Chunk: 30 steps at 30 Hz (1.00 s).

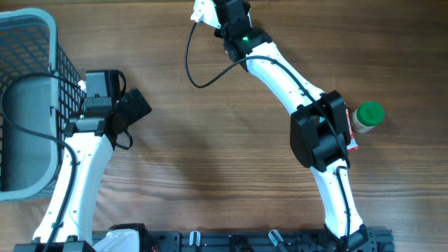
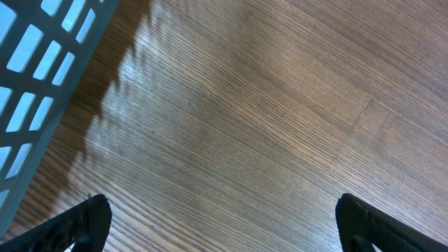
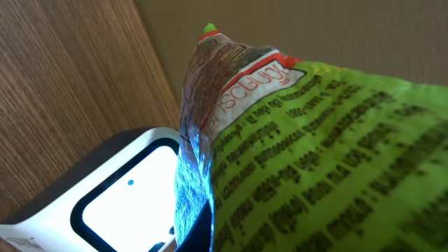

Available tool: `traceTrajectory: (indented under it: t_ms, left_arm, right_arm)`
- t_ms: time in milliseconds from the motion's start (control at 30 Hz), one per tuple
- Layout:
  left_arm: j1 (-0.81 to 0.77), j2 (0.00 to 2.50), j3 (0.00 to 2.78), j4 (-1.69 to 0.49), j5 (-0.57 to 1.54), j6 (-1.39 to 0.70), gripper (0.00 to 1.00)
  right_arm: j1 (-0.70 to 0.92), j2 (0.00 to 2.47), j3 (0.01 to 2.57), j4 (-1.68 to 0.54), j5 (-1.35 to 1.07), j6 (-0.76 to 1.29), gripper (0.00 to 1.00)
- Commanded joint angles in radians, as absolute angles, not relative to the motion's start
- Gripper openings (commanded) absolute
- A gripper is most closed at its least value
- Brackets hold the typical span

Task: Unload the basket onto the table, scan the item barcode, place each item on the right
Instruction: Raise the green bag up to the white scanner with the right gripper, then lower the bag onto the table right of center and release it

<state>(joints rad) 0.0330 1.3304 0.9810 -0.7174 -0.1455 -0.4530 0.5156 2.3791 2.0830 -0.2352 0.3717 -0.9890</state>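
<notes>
You have the wooden table [image 1: 210,154] under everything. The grey mesh basket [image 1: 64,66] sits at its far left edge.

Your right arm [image 1: 280,73] reaches from the near edge up to the far middle of the table. Your left arm [image 1: 77,175] stands beside the basket.

Your left gripper [image 2: 222,210] hangs over bare wood with its jaws spread wide and nothing between them. A corner of the basket shows at the upper left of its wrist view.

Your right gripper [image 1: 222,15] is closed at the far edge. Only a dark fingertip shows in the wrist view, but the green packet [image 3: 315,154] fills that view from the lower right, so the grip looks to be on the packet.

The packet's printed face, with a red-and-white band near the top seam, is tilted just over the white scanner [image 3: 119,203]. The scanner's window glows bright, and the light catches the packet's crimped edge. You cannot make out a barcode from here.

Off to your right, well apart from the scanner, a bottle with a green cap [image 1: 367,116] lies by the right arm's elbow. A small red-and-white thing [image 1: 352,145] peeks out beside that elbow, too hidden to identify.
</notes>
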Motion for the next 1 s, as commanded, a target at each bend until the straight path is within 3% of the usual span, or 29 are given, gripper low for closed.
traceTrajectory:
  t_ms: [0,233,400,700,800,967]
  left_arm:
    - [0.038,1.323,0.986,-0.716,-0.159,-0.448,1.00]
    - [0.038,1.323,0.986,-0.716,-0.159,-0.448,1.00]
    - [0.038,1.323,0.986,-0.716,-0.159,-0.448,1.00]
    - [0.038,1.323,0.986,-0.716,-0.159,-0.448,1.00]
    - [0.038,1.323,0.986,-0.716,-0.159,-0.449,1.00]
    - [0.038,1.323,0.986,-0.716,-0.159,-0.448,1.00]
  right_arm:
    - [0.515,2.384,2.085,-0.222,0.396,-0.937,0.04]
    - [0.500,2.336,2.087,-0.224,0.398,-0.773,0.04]
    - [0.479,2.204,2.087,-0.345,0.252,-0.626,0.04]
    - [0.357,1.919,2.086,-0.910,-0.145,-0.240,0.04]
    - [0.244,1.895,2.085,-1.194,-0.319,-0.236,0.04]
    - [0.138,1.913,1.967,-1.382,-0.342,-0.235,0.04]
